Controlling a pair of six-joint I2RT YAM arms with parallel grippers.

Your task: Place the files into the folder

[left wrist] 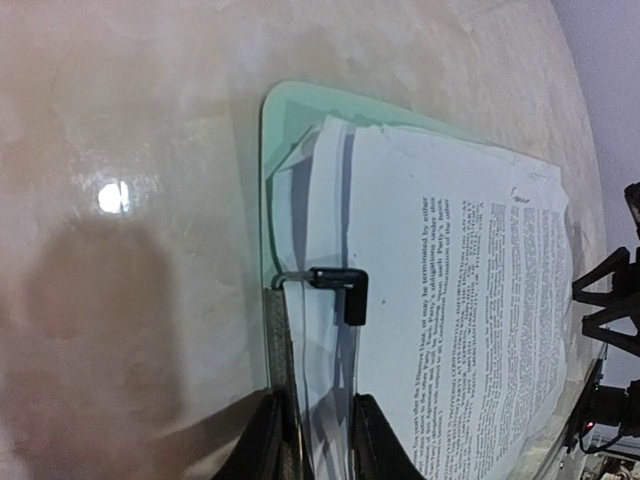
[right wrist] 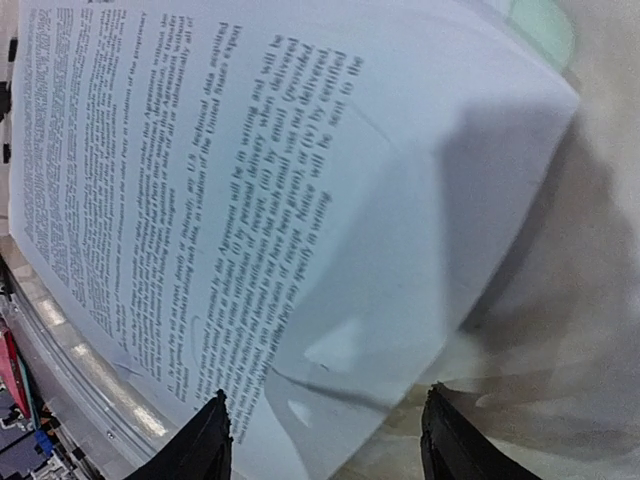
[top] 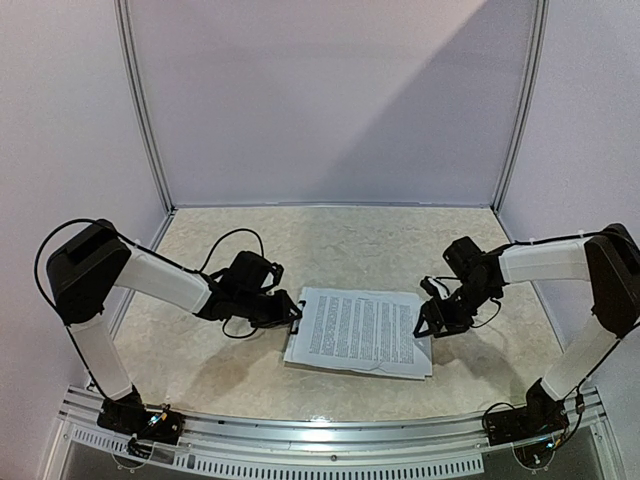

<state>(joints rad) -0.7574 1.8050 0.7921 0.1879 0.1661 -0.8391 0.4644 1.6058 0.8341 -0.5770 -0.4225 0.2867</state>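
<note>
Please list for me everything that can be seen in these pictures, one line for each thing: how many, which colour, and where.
files: several sheets, exact count unclear, white with black print, stacked on the folder mid-table
folder: one, pale green, flat under the files
clip: one, black, at the folder's short edge nearest the left arm
table: one, beige marbled, under everything
walls: three, pale lilac, around the table
rail: one, silver, along the near edge
left arm: one, white and black, left of the files
right arm: one, white and black, right of the files
left gripper: one, black, shut on the clip
right gripper: one, black, open over the files' opposite edge
</note>
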